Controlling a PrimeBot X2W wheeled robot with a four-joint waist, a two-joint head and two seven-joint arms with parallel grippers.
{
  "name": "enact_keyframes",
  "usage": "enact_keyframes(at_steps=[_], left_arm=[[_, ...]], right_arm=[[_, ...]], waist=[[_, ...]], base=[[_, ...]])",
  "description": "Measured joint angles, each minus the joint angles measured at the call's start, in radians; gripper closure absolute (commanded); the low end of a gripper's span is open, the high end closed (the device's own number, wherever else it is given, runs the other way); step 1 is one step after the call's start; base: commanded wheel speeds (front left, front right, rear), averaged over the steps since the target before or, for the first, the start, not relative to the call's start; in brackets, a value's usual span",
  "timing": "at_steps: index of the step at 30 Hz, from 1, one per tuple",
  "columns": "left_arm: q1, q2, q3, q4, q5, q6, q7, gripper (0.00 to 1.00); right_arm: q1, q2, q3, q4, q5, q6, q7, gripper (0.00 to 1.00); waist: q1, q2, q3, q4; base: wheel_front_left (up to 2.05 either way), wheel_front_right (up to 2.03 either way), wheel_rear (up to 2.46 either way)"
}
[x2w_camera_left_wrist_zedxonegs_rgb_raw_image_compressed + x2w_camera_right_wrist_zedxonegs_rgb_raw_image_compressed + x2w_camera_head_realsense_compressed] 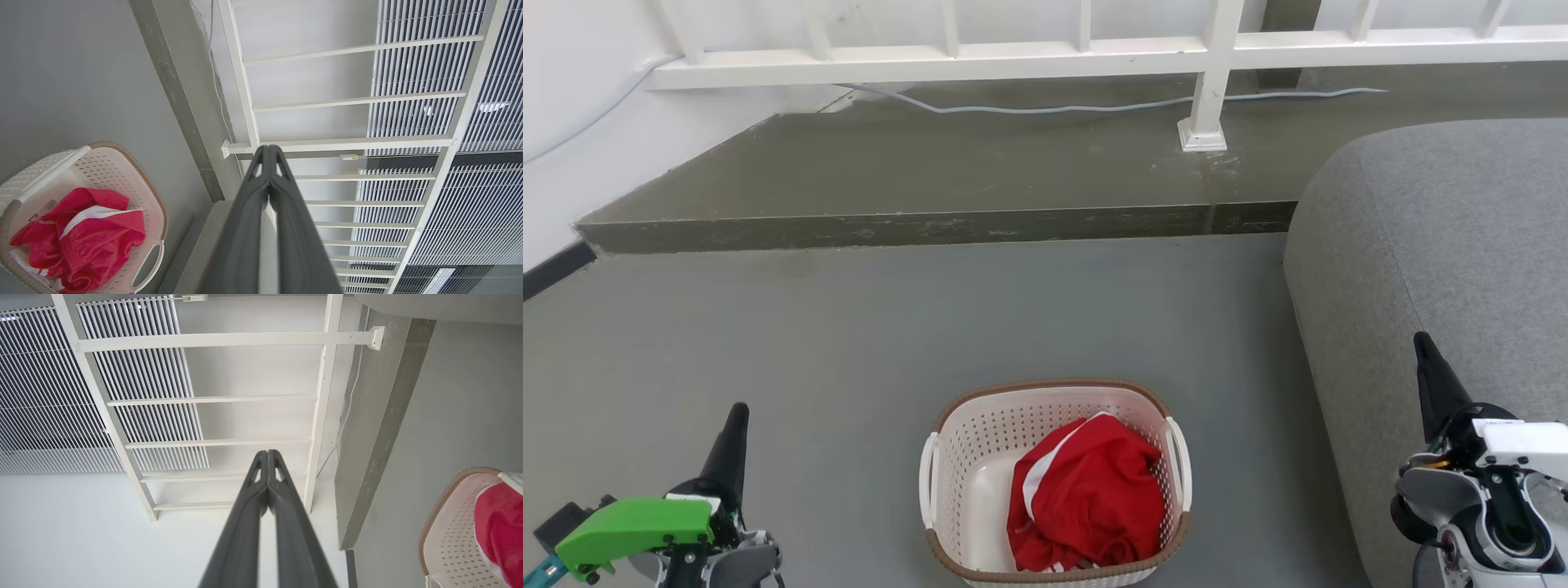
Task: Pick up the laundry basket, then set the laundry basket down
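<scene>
Grey floor point(849, 343) covers most of the head view. At the top of the frame it meets a raised concrete step point(931, 180), which carries a white railing point(1013, 57). A pale cable point(1054, 106) lies along this step. A grey sofa point(1437, 229) stands at the right of the frame.

The laundry basket point(1013, 425) sits upright on the floor at the bottom centre of the frame. It has a brown rim point(1045, 382) and a white handle point(928, 482) on each side. Inside it lies a crumpled red garment point(1094, 490) with white stripes, mostly in the right half.

The left gripper point(738, 412) is at the lower left of the frame. The right gripper point(1423, 341) is at the lower right, in front of the sofa. Both point up the frame, and both are well apart from the basket, one on each side of it.

In each wrist view the two dark fingers point(241, 237) are pressed together up to the tips, so both jaws are clenched and they grasp no object. The left wrist view has the basket at its lower left. The right wrist view has a part of the basket at its lower right edge.
</scene>
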Motion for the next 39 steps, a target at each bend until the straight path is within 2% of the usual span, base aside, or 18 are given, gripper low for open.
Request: enact_keyframes(at_steps=[3, 39], left_arm=[[-0.009, -0.002, 0.005, 0.002, -0.031, -0.004, 0.002, 1.0], [-0.01, -0.004, 0.01, 0.023, -0.032, -0.01, 0.011, 1.0]], right_arm=[[-0.005, 0.002, -0.009, 0.003, 0.026, 0.007, 0.006, 1.0], [-0.017, 0.002, -0.014, 0.018, 0.027, 0.009, 0.009, 1.0]], waist=[[0.0, 0.0, -0.001, 0.001], [0.0, 0.0, -0.001, 0.001]], base=[[0.0, 0.0, 0.0], [0.0, 0.0, 0.0]])
